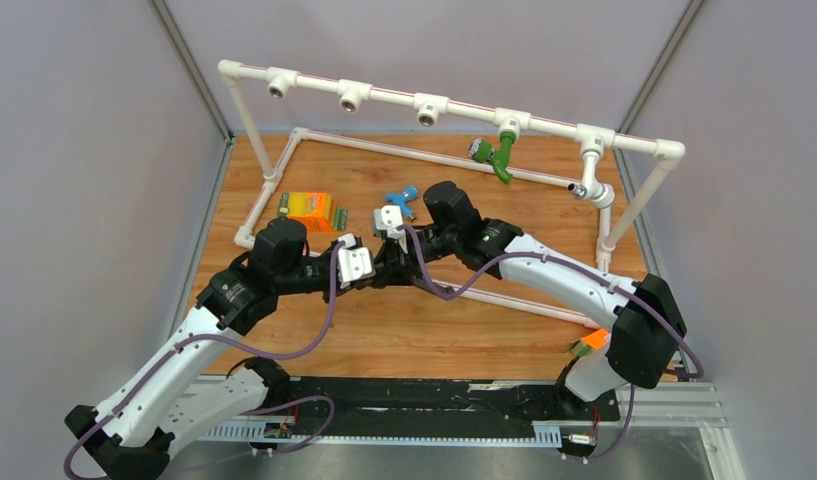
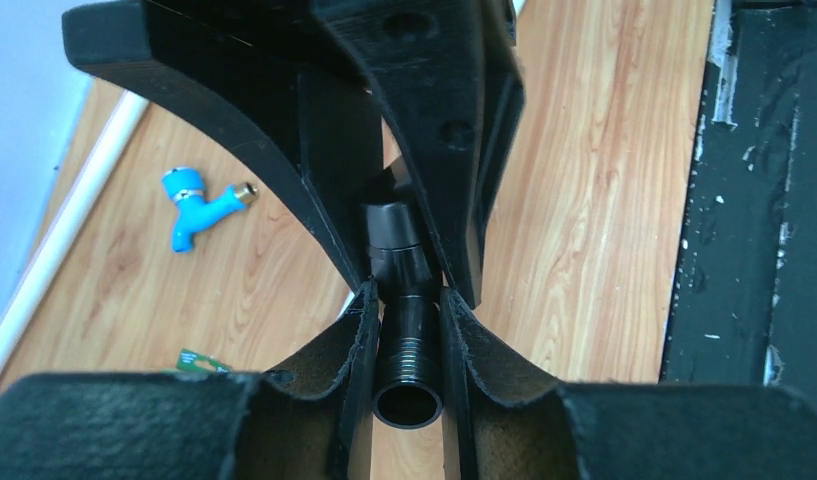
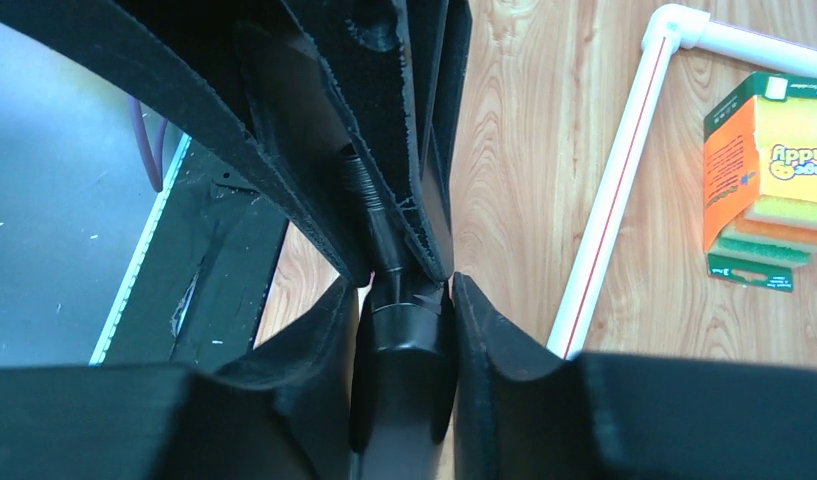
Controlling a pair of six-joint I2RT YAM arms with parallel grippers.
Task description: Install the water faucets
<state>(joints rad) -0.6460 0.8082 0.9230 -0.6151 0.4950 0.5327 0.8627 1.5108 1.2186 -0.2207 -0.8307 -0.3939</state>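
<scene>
Over the middle of the table both grippers held the dark faucet (image 2: pixel 408 350) between them. The left gripper (image 2: pixel 406 296) pinched its threaded end, and the right gripper (image 3: pixel 402 285) seemed clamped on the smooth barrel, though its pads hid most of it. If either let go before the other held firm, the tube could drop to the wood. With its threads pinched, it could not enter a socket on the frame (image 1: pixel 390 96) at the far edge
</scene>
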